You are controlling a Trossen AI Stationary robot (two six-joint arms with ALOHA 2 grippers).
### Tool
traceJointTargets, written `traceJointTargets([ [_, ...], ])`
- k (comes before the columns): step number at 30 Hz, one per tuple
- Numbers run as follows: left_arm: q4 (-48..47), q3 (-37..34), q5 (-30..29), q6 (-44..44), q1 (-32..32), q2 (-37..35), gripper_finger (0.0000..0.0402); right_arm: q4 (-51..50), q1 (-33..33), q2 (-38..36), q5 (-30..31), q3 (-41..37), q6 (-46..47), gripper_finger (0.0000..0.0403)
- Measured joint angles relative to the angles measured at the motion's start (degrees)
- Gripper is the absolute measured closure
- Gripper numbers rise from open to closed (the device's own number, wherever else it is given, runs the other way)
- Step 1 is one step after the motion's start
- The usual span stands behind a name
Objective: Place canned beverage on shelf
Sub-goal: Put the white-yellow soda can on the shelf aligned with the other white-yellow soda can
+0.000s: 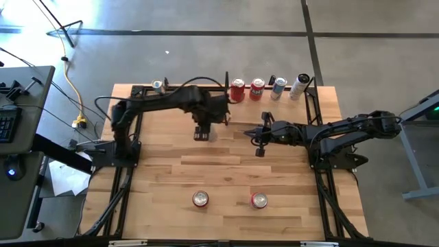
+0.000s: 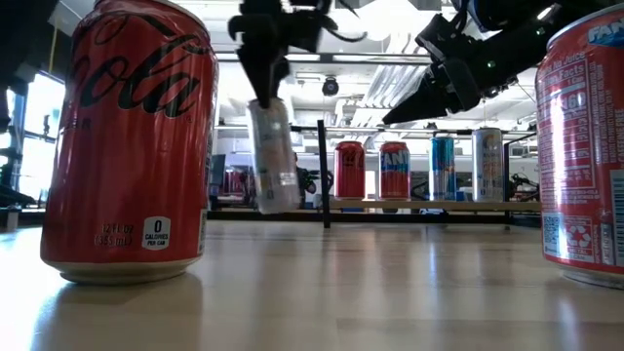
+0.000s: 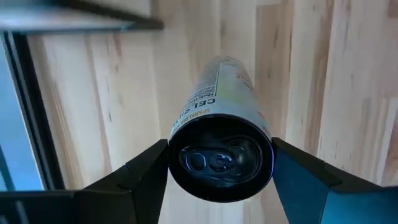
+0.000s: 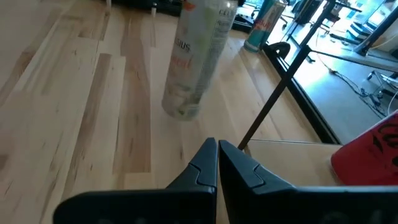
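We see a red can standing close on the left of the table and another red can's edge close on the right. Between them, farther back, the left gripper comes down from above and grips a slim pale can by its top, holding it clear of the wood, tilted slightly. Behind, the shelf carries four upright cans, with a black divider at its left end. The right gripper hangs over the table in front of them, fingers pressed together.
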Motion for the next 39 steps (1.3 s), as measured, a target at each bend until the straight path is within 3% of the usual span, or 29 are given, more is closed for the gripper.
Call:
traceJointTargets([
  [4,-2.8,5.7,0.1,3.4,-1.7,5.6,0.0172,-1.2,0.0,0.0,0.0,0.0,0.2,0.0403],
  [9,-3.7,8.0,-2.1,6.2,-4.7,9.5,0.0172,-2.6,0.0,0.0,0.0,0.0,0.3,0.0403],
  [15,-3.2,8.1,-4.5,6.7,-7.6,10.2,0.0166,-2.6,0.0,0.0,0.0,0.0,-0.2,0.0403],
  [25,-3.1,7.8,-7.9,5.2,-9.1,10.6,0.0117,-2.3,0.0,0.0,0.0,0.0,-0.5,0.0403],
  [33,-3.3,8.1,-8.3,4.5,-9.1,10.7,0.0115,-2.3,0.0,0.0,0.0,0.0,-0.5,0.0403],
  [39,-3.6,12.4,-8.5,4.5,-9.1,10.7,0.0115,-2.3,0.0,0.0,0.0,0.0,-0.5,0.0403],
])
